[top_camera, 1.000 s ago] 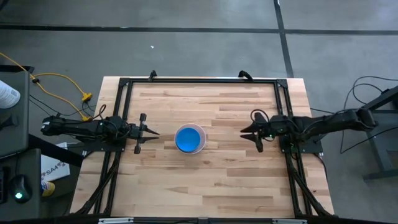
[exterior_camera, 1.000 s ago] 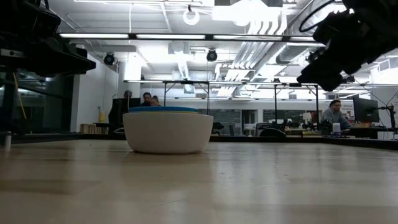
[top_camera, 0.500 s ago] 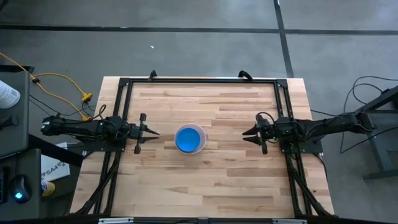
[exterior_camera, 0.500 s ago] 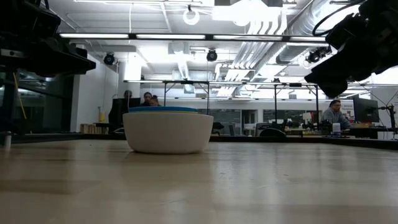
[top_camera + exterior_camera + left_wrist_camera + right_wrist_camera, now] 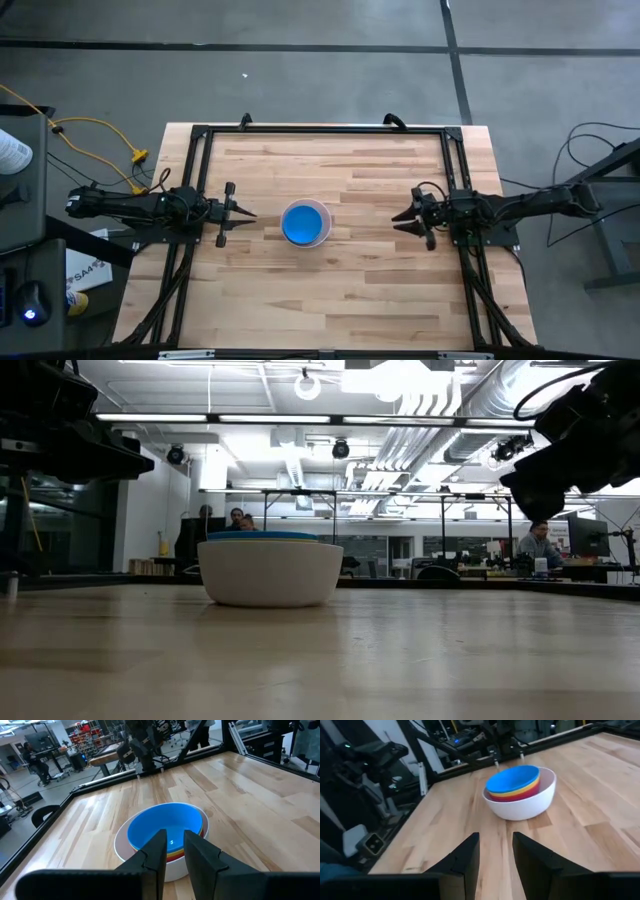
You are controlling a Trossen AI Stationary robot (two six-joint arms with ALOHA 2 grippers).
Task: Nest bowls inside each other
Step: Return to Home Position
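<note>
No wording reads with certainty; a white label [image 5: 86, 268] on a box beside the bench's [image 5: 350, 300] left edge bears dark letters too small to decipher.

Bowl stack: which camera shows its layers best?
Right wrist view: the bowl stack shows blue, yellow and red rims layered inside the white bowl. Left wrist view shows them partly hidden. High view shows only blue in white; low view mostly the white wall.
</note>
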